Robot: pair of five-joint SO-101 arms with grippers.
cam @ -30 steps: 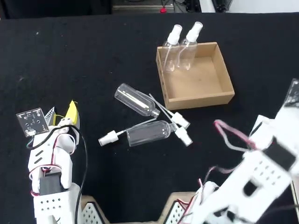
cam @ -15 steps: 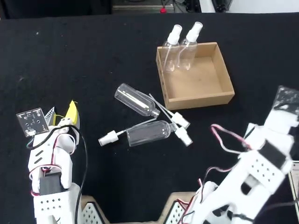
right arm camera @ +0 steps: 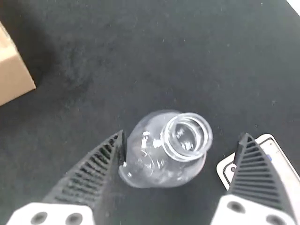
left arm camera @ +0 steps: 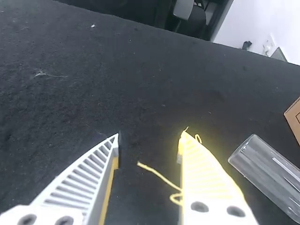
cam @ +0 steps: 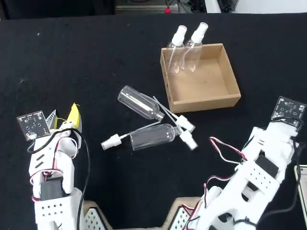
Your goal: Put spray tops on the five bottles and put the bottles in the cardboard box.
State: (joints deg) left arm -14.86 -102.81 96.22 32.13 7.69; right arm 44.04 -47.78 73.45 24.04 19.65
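Note:
Between the fingers of my open right gripper (right arm camera: 183, 138) stands a clear bottle (right arm camera: 171, 150) with no top, its open neck facing the camera. The right arm (cam: 268, 158) sits at the table's near right. My left gripper (left arm camera: 149, 140) is open and holds nothing, near the left edge (cam: 63, 111). Two clear bottles lie mid-table (cam: 139, 102) (cam: 151, 135), with white spray tops beside them (cam: 184, 124) (cam: 188, 140) (cam: 112, 142). Two topped bottles (cam: 175, 48) (cam: 194, 45) lean in the far left corner of the cardboard box (cam: 230, 91).
A flat white item (right arm camera: 267, 154) lies just beside one right finger, also at the table's right edge (cam: 302, 177). The box corner (right arm camera: 11, 75) is a short way off from the upright bottle. One lying bottle (left arm camera: 267, 173) is close to the left gripper.
The right arm has drawn back toward the near edge and lowered, its wrist moving down and left in the high view. The left arm and the lying bottles have not moved.

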